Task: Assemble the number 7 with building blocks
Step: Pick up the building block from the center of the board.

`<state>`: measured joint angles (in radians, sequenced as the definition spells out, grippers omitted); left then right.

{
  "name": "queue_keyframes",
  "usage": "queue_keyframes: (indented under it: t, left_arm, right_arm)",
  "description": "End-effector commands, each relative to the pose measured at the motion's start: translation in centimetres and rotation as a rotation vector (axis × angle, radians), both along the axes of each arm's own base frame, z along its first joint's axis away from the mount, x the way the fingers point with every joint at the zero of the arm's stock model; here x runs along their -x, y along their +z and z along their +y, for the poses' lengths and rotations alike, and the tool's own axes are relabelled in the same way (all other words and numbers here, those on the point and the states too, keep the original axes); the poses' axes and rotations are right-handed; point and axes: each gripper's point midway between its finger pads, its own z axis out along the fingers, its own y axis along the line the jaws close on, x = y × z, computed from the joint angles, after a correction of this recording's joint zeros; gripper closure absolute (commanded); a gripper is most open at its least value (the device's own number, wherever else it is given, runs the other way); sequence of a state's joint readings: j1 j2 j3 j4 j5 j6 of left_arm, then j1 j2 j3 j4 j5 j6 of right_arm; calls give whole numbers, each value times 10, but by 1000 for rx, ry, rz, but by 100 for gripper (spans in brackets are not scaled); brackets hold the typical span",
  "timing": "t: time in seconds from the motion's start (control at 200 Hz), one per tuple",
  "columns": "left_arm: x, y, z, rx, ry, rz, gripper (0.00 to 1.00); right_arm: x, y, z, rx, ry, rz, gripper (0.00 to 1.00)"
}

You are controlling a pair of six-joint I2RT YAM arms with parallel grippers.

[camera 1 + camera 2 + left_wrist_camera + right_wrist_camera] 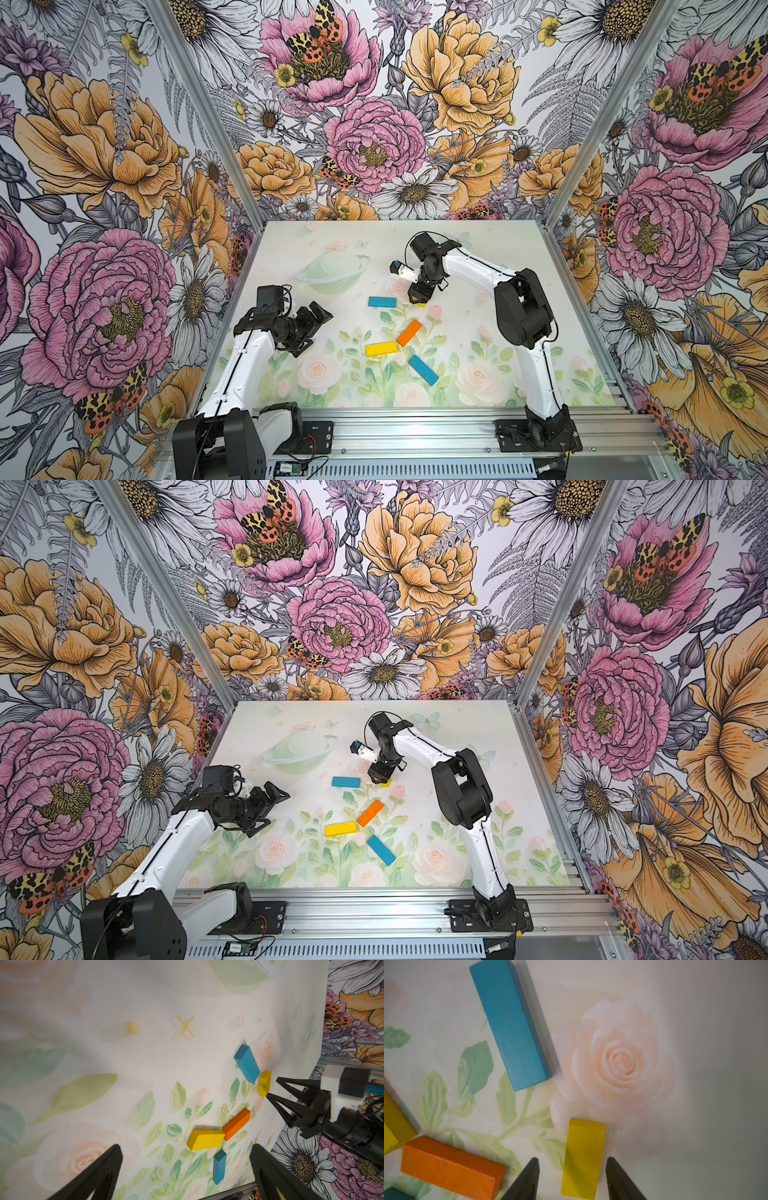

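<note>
Top-bar step: right gripper [572, 1159] straddles short yellow [583, 1159], jaws parted and not pinching; the block lies flat near blue [510, 1024], slightly askew; left gripper [316, 330] gapes empty; next, probably square yellow to blue.

The flower-printed worktop [291, 257] carries five flat blocks: a blue block [382, 302] toward the back with a short yellow block [582, 1159] near its right end, and, nearer the front, an orange block [409, 333] touching a long yellow block [381, 348], with a second blue block [423, 370] slanted just before them.
</note>
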<state>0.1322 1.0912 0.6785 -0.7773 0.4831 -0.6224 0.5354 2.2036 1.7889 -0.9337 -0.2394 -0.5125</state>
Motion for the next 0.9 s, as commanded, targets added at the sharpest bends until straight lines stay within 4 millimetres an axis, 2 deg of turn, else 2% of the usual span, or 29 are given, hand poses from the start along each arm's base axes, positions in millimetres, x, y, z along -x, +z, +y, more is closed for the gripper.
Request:
queue_keyframes:
  t: [0.0, 0.395, 0.585, 0.741, 0.896]
  left_arm:
    - [-6, 0, 7, -19, 24, -20, 1]
    - [-6, -1, 8, -21, 23, -19, 1]
    - [-6, -3, 8, -22, 22, -14, 1]
    - [-7, -3, 8, -22, 20, -15, 1]
    - [-9, -3, 8, -21, 18, -14, 1]
  right_arm:
    - [-9, -11, -3, 10, -28, 5, 45]
    - [-5, -24, -7, 20, -35, 41, 46]
    - [1, -32, -10, 36, -42, 63, 48]
    - [3, -32, -11, 39, -44, 65, 55]
    - [5, -37, -14, 65, -48, 66, 55]
